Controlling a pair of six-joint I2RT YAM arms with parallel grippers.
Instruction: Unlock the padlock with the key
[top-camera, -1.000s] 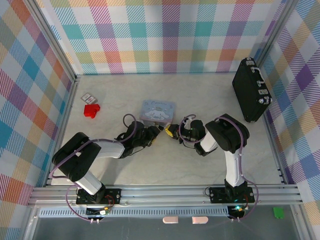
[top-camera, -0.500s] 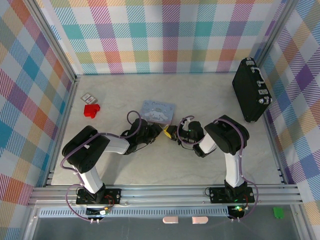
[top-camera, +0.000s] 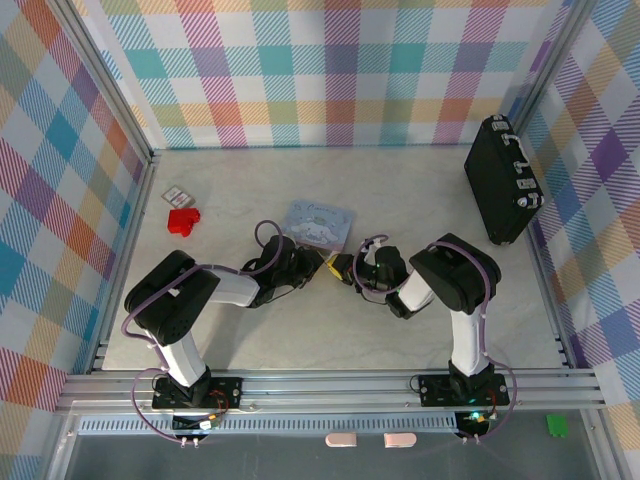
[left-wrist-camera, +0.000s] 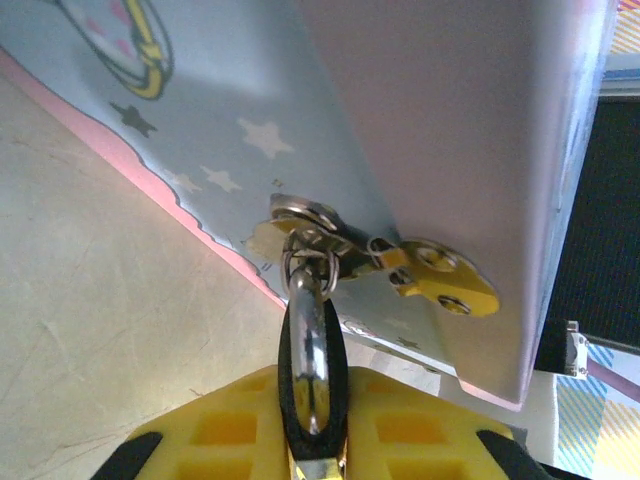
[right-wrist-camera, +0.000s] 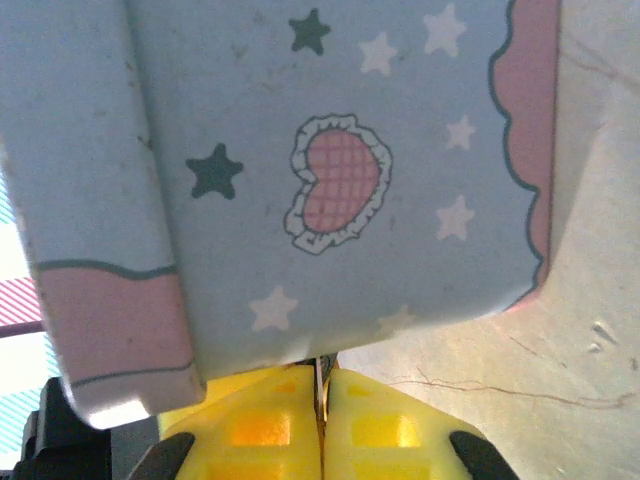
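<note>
Padlock (left-wrist-camera: 308, 365): hangs at the front edge of the tin (left-wrist-camera: 200, 120). Its thin shackle (left-wrist-camera: 309, 268) is threaded through the hasp (left-wrist-camera: 300, 213). The dark body is seen edge-on and points away from the tin. The keyhole face is hidden.

Left gripper (left-wrist-camera: 312, 415): the yellow pads pinch the padlock body from both sides. Judged reason: this stops the body swinging on the hasp, so the keyway is held steady for the other arm.

Right gripper (right-wrist-camera: 322, 400): the pads are pressed almost together on a thin metal sliver. I take this to be the key (right-wrist-camera: 321, 372), but too little of it shows to be sure. The gripper sits just below the tin's side and is aimed towards the lock.

Top view: the two grippers meet nose to nose at the tin's near edge, mid-table (top-camera: 400, 330). The red block (top-camera: 183, 220) and the black case (top-camera: 505, 180) are well apart from the work.

Status (judgement): the key is being lined up with the keyway. The shackle looks closed, so the lock is not yet opened. The tin is loose on the table and may slide or tip if the key is pushed off-axis.
</note>
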